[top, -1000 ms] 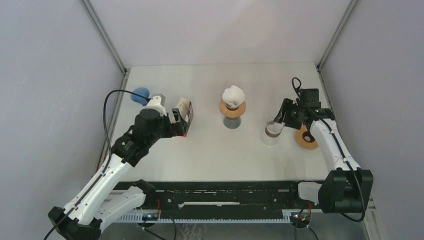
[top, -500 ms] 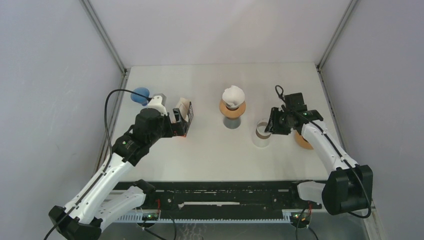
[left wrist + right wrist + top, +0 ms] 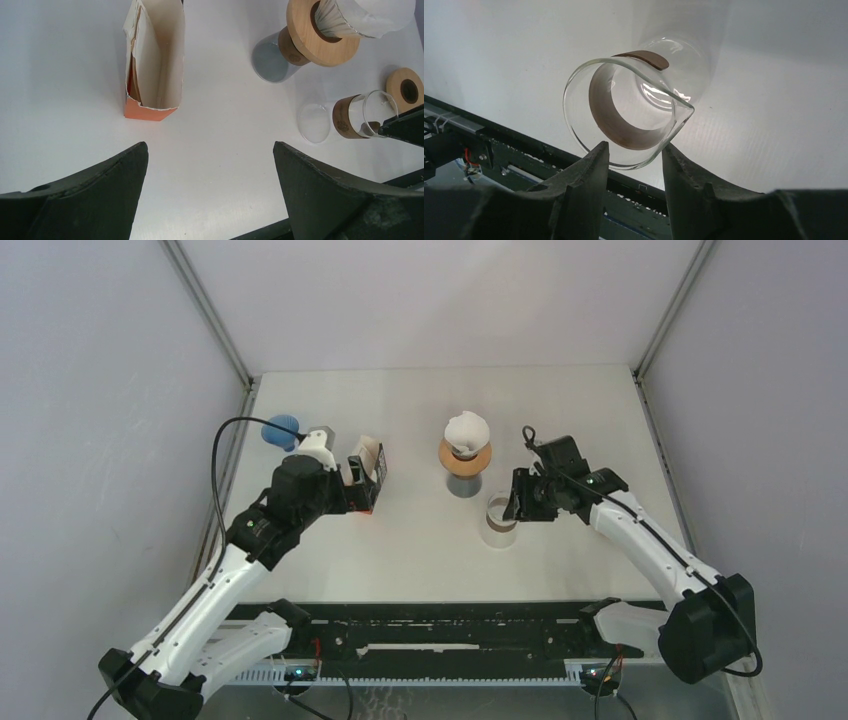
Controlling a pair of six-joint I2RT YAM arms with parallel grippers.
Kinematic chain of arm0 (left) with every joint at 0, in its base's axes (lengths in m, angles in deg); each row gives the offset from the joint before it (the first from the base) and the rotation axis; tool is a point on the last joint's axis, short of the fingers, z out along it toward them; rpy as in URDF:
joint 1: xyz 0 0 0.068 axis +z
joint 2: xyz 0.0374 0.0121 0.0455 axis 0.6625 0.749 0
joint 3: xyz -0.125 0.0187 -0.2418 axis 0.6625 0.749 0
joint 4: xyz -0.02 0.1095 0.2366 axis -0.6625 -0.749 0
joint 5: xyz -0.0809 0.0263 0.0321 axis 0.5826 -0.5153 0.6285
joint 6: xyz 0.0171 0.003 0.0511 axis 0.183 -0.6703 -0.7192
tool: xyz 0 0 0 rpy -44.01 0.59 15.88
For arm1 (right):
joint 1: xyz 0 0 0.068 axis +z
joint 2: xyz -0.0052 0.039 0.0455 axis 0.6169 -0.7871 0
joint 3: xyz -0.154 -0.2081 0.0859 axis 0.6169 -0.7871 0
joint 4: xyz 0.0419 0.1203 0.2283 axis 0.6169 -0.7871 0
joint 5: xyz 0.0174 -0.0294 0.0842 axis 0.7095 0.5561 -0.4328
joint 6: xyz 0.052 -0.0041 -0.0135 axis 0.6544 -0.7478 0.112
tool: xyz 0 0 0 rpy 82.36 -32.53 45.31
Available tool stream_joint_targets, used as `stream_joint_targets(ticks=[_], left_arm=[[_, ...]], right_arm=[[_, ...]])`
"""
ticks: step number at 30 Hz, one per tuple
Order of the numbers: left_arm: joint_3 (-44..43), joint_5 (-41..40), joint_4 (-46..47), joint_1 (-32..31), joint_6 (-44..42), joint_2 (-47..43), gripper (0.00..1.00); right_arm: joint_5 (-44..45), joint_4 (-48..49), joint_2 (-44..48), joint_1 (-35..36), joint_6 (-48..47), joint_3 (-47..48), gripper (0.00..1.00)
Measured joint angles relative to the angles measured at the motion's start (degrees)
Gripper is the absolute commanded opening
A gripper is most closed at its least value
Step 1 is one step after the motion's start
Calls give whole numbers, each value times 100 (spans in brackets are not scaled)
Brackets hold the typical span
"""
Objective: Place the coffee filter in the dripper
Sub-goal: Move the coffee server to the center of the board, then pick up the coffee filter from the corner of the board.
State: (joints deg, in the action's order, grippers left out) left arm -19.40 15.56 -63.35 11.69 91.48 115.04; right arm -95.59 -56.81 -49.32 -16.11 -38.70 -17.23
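The dripper, a wooden ring on a grey cup, stands at the table's middle with a white paper filter sitting in it; it also shows in the left wrist view. An open orange filter box stands to its left. My left gripper is open and empty, above the table just short of the box. My right gripper is partly open at the rim of a glass carafe with a brown band, in front and to the right of the dripper.
A blue object lies at the far left by the wall. A round wooden lid lies right of the carafe. The black rail runs along the near table edge.
My right gripper has moved the glass carafe leftward, away from the wooden lid and toward the dripper. The left arm has not moved.
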Motion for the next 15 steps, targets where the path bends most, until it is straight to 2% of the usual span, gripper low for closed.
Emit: stream_joint_targets(ticks=[4, 8, 15], left_arm=[[0, 2, 2, 0, 0, -2, 100], [0, 2, 2, 7, 0, -20, 100], [94, -22, 33, 76, -50, -269, 100]], right_arm=[[-59, -96, 136, -39, 68, 22, 59], [9, -380, 374, -431, 42, 245, 64], [175, -487, 866, -2114, -26, 382, 71]])
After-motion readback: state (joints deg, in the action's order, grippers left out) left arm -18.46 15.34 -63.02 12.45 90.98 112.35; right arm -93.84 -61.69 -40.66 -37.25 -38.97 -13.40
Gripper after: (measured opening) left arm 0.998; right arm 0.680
